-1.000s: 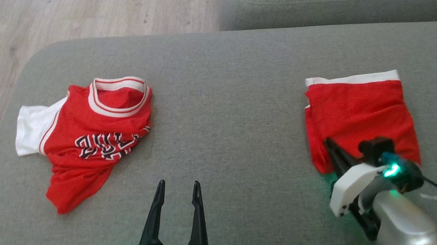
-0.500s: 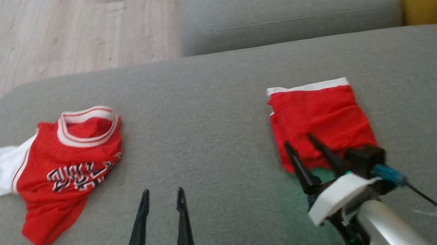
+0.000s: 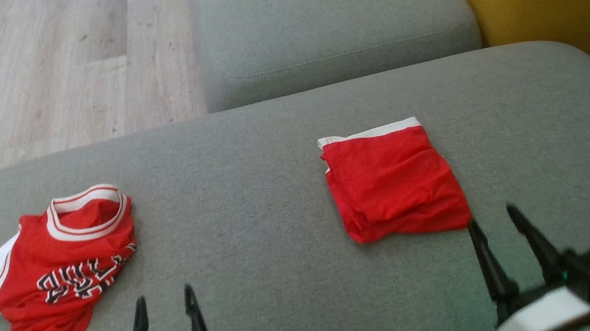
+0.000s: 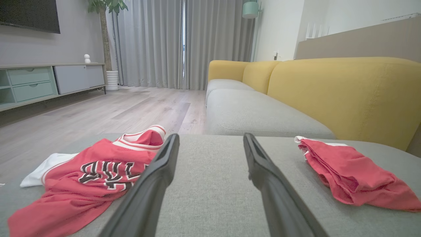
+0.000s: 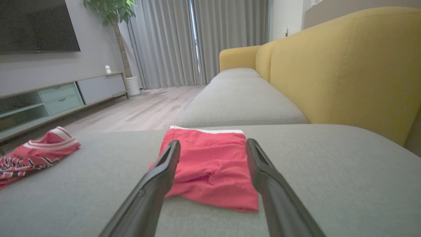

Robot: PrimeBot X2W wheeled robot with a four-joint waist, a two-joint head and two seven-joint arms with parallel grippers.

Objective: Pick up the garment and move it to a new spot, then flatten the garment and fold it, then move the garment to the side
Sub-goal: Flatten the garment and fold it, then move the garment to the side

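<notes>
Garment [image 3: 394, 182] folded and released, right gripper [image 3: 490, 215] now open, drawn back

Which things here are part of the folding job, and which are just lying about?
Job:
shorts, folded
jersey, crumpled, probably to fold too
right gripper, open, beside the shorts
left gripper, open
cushion under both garments

Just there:
backrest
cabinet
plant
curtains
TV

The left pincer [image 3: 164, 294] at lower left and the right pincer [image 3: 491, 215] at lower right both point forward, fingers spread apart, gripping nothing.
</notes>
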